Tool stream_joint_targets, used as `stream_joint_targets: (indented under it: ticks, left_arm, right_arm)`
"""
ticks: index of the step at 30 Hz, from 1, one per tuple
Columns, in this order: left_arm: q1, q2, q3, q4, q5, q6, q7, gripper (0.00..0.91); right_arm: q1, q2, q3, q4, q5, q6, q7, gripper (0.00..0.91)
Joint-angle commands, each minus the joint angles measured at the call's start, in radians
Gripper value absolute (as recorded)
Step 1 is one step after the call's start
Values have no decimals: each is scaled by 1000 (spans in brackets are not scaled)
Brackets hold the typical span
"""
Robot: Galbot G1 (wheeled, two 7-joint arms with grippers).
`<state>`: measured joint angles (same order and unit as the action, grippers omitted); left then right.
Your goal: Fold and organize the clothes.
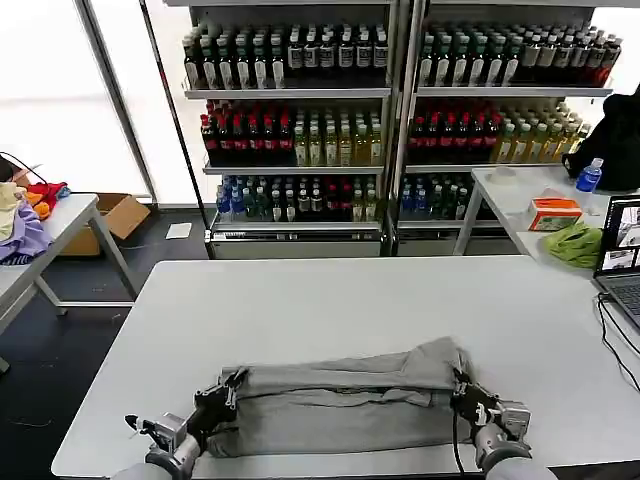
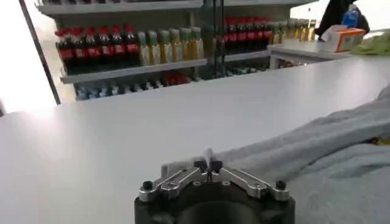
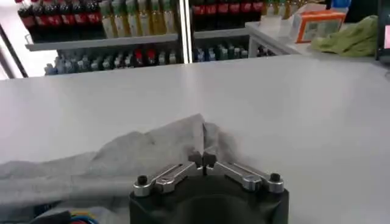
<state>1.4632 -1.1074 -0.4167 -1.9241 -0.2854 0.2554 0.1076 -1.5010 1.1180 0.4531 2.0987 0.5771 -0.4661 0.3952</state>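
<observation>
Grey T-shirt (image 1: 340, 400) lies folded into a long band across the near edge of the white table (image 1: 330, 300). My left gripper (image 1: 232, 385) is pinched closed on the shirt's left end; my right gripper (image 1: 462, 385) is pinched closed on its right end, fabric bunched between the fingertips.

The T-shirt (image 1: 340, 400) lies on the table's (image 1: 330, 300) near edge, seemingly folded, between left claw (image 1: 233, 385) and right claw (image 1: 463, 389).
</observation>
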Motion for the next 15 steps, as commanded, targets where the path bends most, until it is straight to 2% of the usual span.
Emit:
stream_joint_targets:
  ticks: [1, 2, 3, 4, 5, 6, 7, 15]
  left_arm:
    - [4, -7, 2, 10, 16, -5, 0, 10]
    - [3, -8, 2, 11, 18, -5, -1, 131]
    - [3, -9, 3, 9, 20, -3, -1, 584]
    - [3, -9, 3, 7, 22, -2, -1, 826]
    - [3, -10, 3, 5, 24, -1, -2, 907]
    - [3, -10, 2, 1, 28, -3, -3, 907]
    - [3, -11, 1, 0, 29, -5, -3, 907]
    - [-12, -19, -16, -38, 18, -10, -22, 907]
  right_arm:
    - [-26, 2, -6, 3, -44, 6, 2, 0]
    - [-27, 3, -8, -3, -58, 9, 4, 0]
    - [-28, 3, -11, -8, -73, 12, 7, 0]
    - [-28, 3, -14, -12, -83, 12, 11, 0]
    - [-28, 2, -16, -16, -89, 11, 12, 60]
    - [-27, 2, -20, -21, -96, 11, 16, 202]
    - [-27, 3, -23, -23, -103, 12, 19, 907]
    - [-47, -9, -16, 8, -118, 9, 31, 907]
